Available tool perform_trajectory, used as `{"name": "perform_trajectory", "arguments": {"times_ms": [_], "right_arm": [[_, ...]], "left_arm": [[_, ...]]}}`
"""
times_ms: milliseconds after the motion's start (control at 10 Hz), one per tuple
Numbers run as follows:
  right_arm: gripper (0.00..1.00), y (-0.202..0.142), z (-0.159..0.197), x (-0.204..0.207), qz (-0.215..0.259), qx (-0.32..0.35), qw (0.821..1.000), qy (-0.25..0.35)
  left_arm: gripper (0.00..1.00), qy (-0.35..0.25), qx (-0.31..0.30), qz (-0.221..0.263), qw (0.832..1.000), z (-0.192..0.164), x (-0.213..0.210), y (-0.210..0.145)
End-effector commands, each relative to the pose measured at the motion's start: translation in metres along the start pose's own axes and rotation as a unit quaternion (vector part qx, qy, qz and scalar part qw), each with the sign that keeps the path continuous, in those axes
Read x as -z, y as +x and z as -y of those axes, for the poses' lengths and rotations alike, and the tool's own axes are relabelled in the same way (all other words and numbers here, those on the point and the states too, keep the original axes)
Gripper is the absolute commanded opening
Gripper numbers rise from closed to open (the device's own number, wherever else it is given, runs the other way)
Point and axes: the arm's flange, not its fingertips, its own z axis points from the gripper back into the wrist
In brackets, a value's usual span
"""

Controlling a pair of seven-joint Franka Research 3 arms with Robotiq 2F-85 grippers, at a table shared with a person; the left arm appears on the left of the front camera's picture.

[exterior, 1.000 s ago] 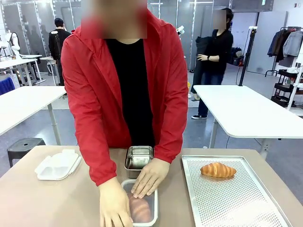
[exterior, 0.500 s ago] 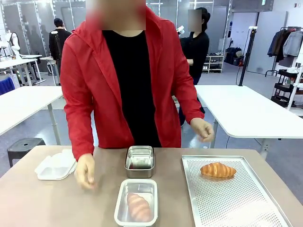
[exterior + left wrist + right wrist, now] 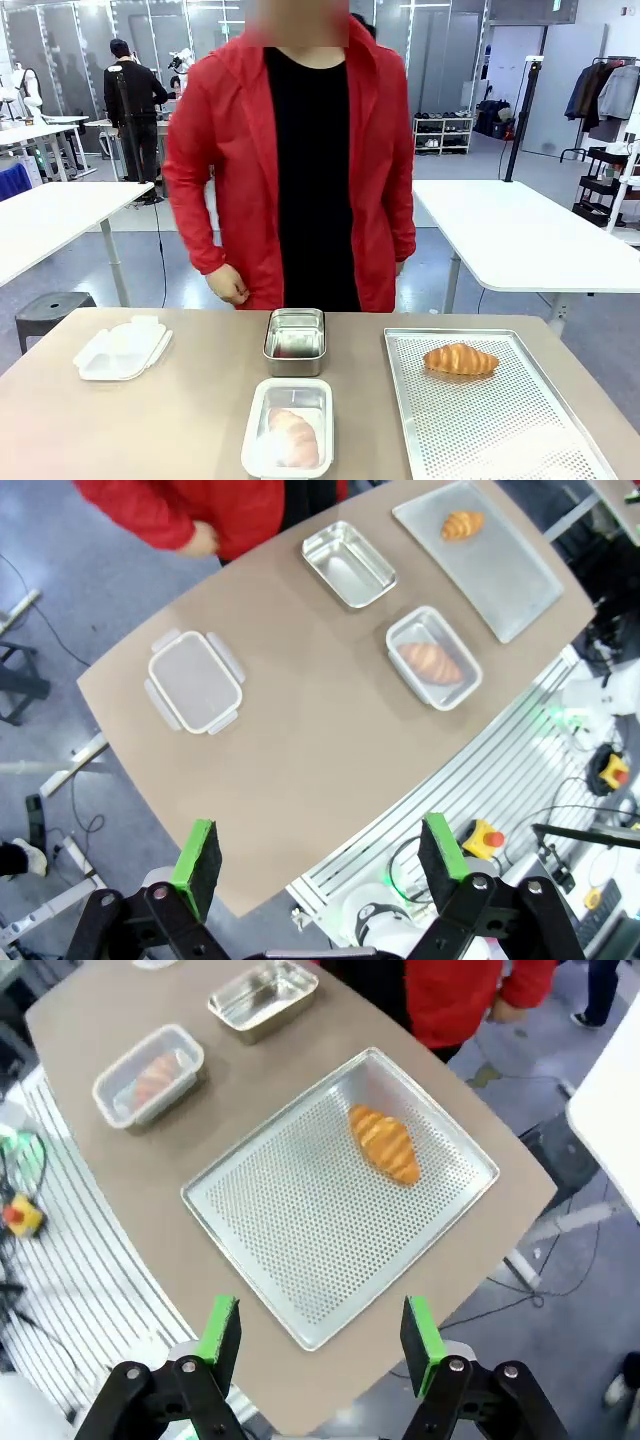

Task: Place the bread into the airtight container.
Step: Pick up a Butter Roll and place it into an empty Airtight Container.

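Observation:
A clear airtight container (image 3: 289,440) lies at the table's near middle with one bread (image 3: 292,438) inside, and no lid sits on it. Another bread, a croissant (image 3: 460,359), rests on the perforated tray (image 3: 480,425) at the right. My left gripper (image 3: 320,860) hangs open and empty high above the table, far from the container (image 3: 433,658). Open and empty too, my right gripper (image 3: 320,1330) hovers high over the near edge of the tray (image 3: 300,1220), with the croissant (image 3: 383,1144) farther off.
An open steel tin (image 3: 295,340) stands just behind the clear container. A loose white plastic lid (image 3: 122,348) lies at the far left. A person in a red jacket stands at the far edge, one hand (image 3: 228,286) held near the waist.
The person has taken both hands off the clear container and stepped back upright from the table. The container and the croissant on the tray have stayed put.

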Motion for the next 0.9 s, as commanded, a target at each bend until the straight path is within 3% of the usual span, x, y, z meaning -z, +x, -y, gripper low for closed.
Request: {"name": "perform_trajectory", "arguments": {"times_ms": [0, 200, 400, 600, 800], "right_arm": [[0.81, 0.02, 0.021, 0.015, -0.059, -0.105, 0.993, 0.016], [0.81, 0.043, 0.028, 0.054, -0.109, -0.213, 0.97, 0.031], [0.81, 0.067, 0.04, 0.111, -0.154, -0.267, 0.951, 0.028], [0.81, 0.068, 0.041, 0.164, -0.183, -0.323, 0.927, 0.057], [0.81, 0.065, 0.047, 0.189, -0.189, -0.321, 0.926, 0.055]], "left_arm": [[1.0, -0.006, 0.005, -0.002, 1.0, 0.001, -0.002, -0.001], [1.0, -0.006, 0.005, -0.002, 1.0, 0.001, -0.002, -0.001], [1.0, -0.006, 0.005, -0.002, 1.0, 0.001, -0.002, -0.001], [1.0, -0.006, 0.005, -0.002, 1.0, 0.001, -0.002, -0.001], [1.0, -0.006, 0.005, -0.002, 1.0, 0.001, -0.002, -0.001]]}}
